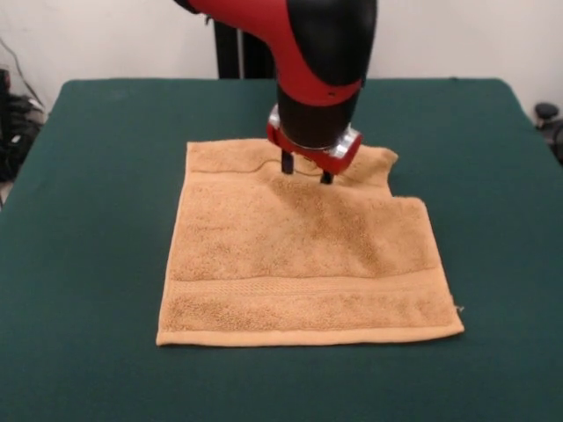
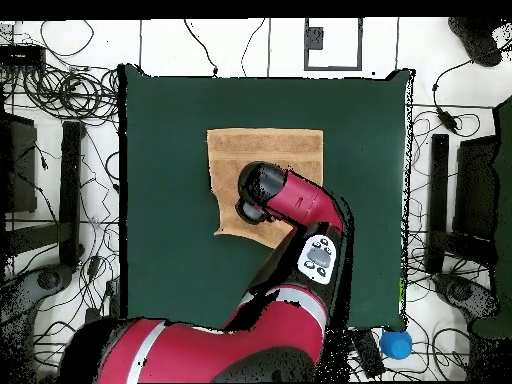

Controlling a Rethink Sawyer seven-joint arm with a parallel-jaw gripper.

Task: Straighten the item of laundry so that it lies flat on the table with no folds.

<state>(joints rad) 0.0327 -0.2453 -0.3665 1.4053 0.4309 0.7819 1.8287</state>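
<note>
Near the middle of the dark green cloth table (image 1: 97, 220), your gripper (image 1: 304, 169), prongs apart, touches the soft, limp tan-orange terry towel (image 1: 303, 264); pinch its folded far-right corner.

Table (image 1: 106, 264): large, rectangular, covered in plain dark green cloth. One item lies directly on it: a tan-orange terry hand towel (image 1: 299, 264), set near the middle, green cloth bare on all sides. Towel mostly flat; woven band runs parallel to the near hem. Far right corner is folded over, leaving a stepped outline there. Far edge slightly rumpled.
</note>
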